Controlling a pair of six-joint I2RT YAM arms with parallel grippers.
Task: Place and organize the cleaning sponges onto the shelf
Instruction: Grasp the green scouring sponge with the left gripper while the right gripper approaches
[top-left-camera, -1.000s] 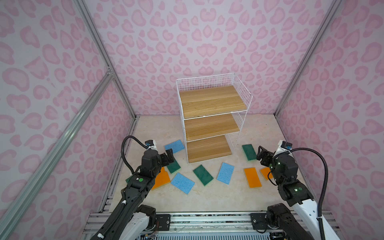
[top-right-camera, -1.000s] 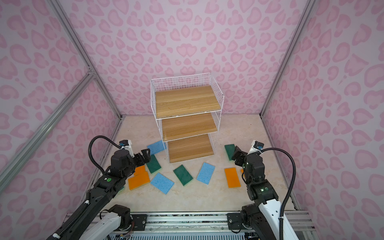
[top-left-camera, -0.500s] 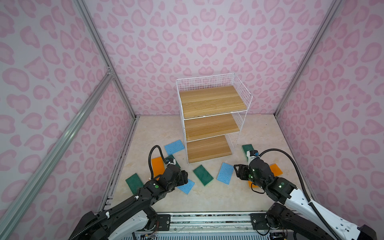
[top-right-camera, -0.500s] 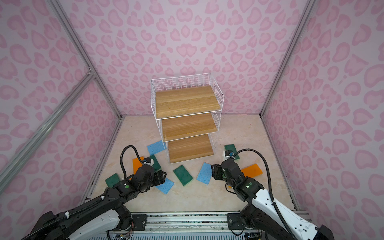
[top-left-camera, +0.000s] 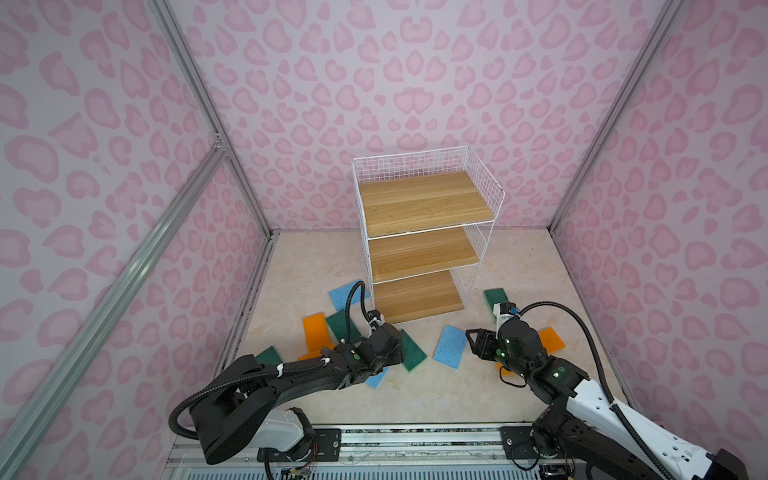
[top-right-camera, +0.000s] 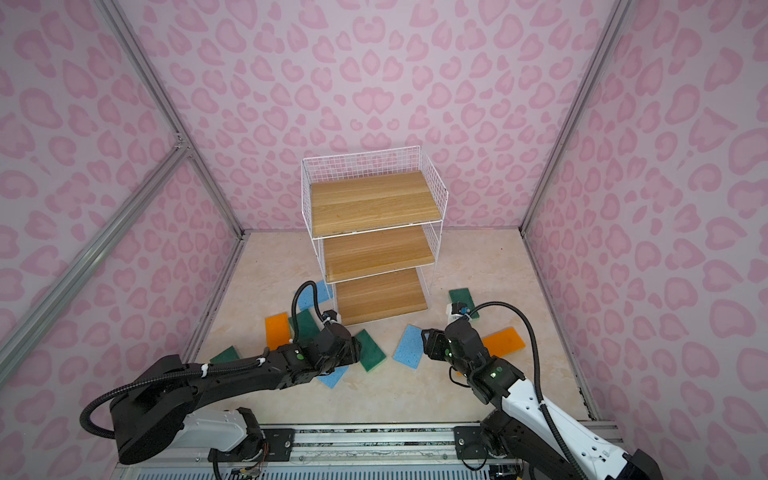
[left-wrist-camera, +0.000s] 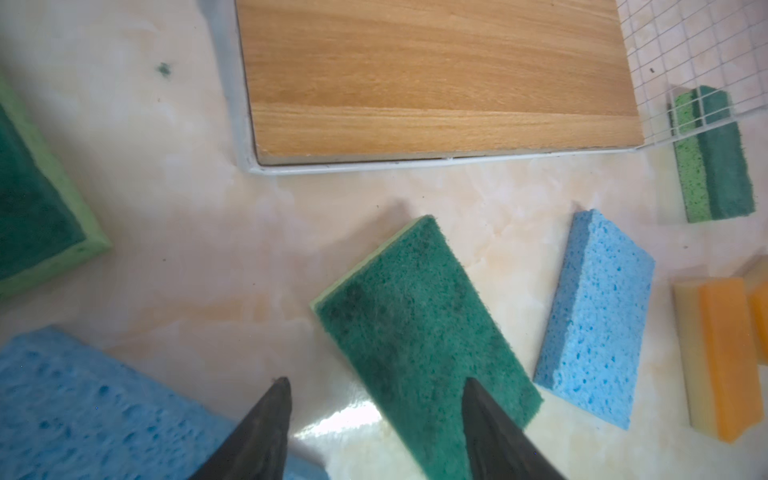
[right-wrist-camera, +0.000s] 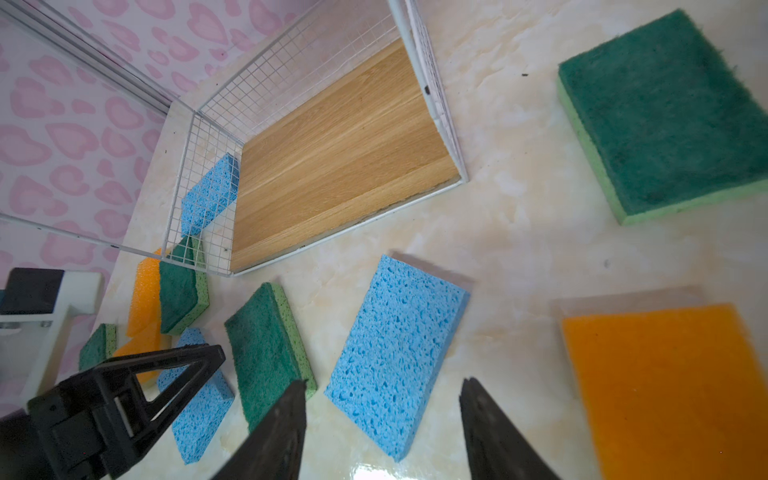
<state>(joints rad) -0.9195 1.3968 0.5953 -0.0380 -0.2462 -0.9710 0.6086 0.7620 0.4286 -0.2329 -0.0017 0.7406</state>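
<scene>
Left gripper (left-wrist-camera: 376, 380) half-open, empty, above green sponge (left-wrist-camera: 415, 332); right gripper (right-wrist-camera: 382, 382) likewise above blue sponge (right-wrist-camera: 395, 357); shelf (top-left-camera: 415, 297) just beyond.

Four dark green-topped rectangular sponges (top-left-camera: 411, 351), four orange-topped rectangular sponges (top-left-camera: 314, 328), three porous light-blue sponges (top-left-camera: 449, 347), and one white wire shelf (top-left-camera: 407, 164) with three oak boards (top-left-camera: 419, 203).
</scene>
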